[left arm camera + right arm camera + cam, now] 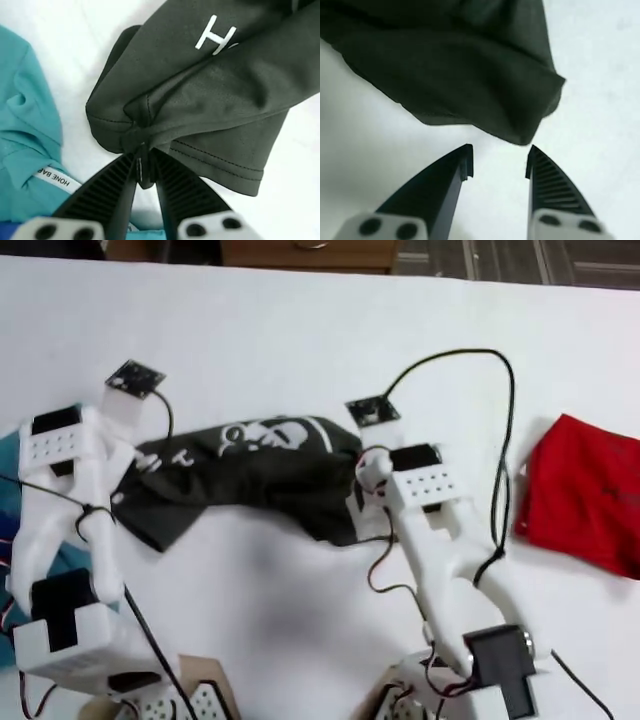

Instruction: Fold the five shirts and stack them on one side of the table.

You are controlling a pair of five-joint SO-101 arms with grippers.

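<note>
A black shirt (262, 475) with white print lies bunched across the middle of the table. My left gripper (145, 167) is shut on a hem corner of the black shirt (200, 90) at its left end; in the high view that left gripper (128, 468) sits by the shirt's left edge. My right gripper (497, 160) stands open just short of the black shirt (460, 65), with bare table between its fingers. In the high view the right gripper (362, 490) is at the shirt's right end. A red shirt (585, 495) lies folded at the right.
A teal shirt (25, 130) lies beside the left arm, at the table's left edge (8, 465). Black cables (500, 430) loop over the table near the right arm. White table (300, 330) stretches open toward the far side.
</note>
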